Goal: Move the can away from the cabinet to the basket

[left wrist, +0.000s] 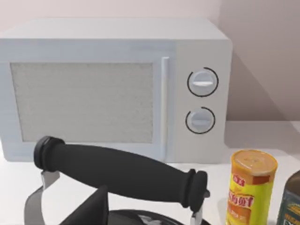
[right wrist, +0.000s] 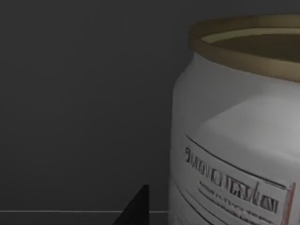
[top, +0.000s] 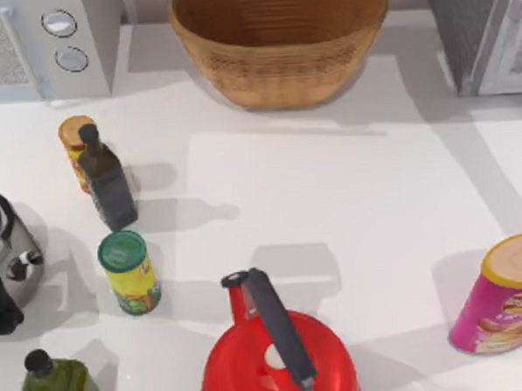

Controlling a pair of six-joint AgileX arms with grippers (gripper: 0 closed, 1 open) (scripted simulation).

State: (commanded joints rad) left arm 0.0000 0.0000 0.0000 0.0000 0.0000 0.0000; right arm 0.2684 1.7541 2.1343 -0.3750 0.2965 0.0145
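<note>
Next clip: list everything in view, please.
basket, tan woven wicker: 1, back centre
cabinet, grey speckled: 1, back right
pale grey two-knob box: 1, back left
can, slim silver-white: 1, near right pincer
yellow canisters: 2, left side
dark bottle: 1, between them
green bottle: 1, front left
red kettle: 1, front centre
black-handled steel kettle: 1, left edge
pink tube: 1, front right
right pincer: 1, black, by can
left pincer: 1, dark, over steel kettle

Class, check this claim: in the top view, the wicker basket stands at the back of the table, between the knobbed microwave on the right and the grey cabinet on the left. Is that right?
Not quite: the sides are swapped. The top view shows the basket at the back, with the microwave on the left and the cabinet on the right.
</note>
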